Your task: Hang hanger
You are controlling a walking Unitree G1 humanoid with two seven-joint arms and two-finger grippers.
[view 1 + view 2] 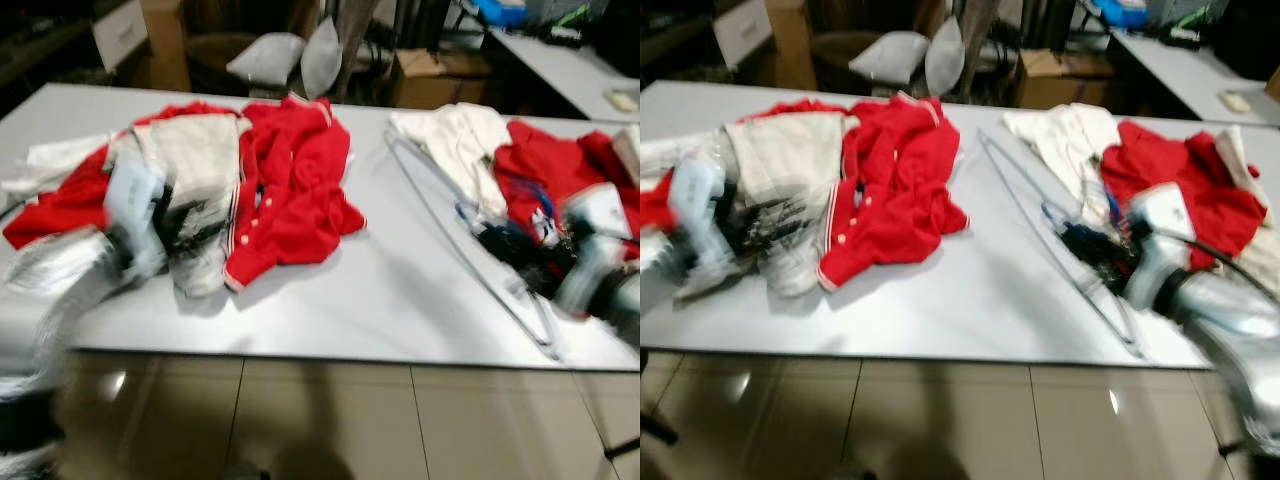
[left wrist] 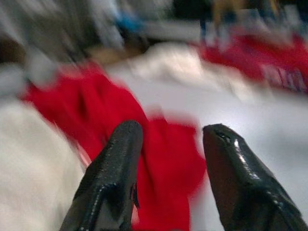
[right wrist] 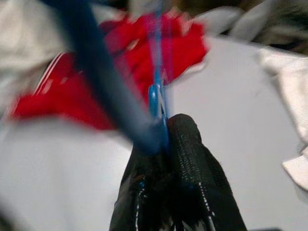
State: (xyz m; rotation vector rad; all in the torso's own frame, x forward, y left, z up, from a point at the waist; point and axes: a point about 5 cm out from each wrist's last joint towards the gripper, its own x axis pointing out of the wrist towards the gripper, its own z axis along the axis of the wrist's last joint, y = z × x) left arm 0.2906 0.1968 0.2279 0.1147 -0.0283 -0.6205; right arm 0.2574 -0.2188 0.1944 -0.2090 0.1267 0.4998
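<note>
A thin pale-blue hanger [image 1: 1040,225] is held slantwise above the grey table [image 1: 380,300], right of centre. My right gripper [image 1: 1075,240] is at its near half, and in the right wrist view the fingers [image 3: 185,139] are shut on the blue hanger bar [image 3: 103,82]. My left gripper [image 2: 168,130] is open, hovering over the red and white jacket [image 1: 290,180] on the table's left side; its fingers [image 1: 175,225] are blurred. A second heap of white and red clothes [image 1: 560,165] lies by the hanger's far end.
The table's front edge [image 1: 300,350] runs just ahead of me, with tiled floor below. Behind the table stand a grey chair [image 1: 265,55], cardboard boxes [image 1: 430,80] and another table [image 1: 560,60] at the back right.
</note>
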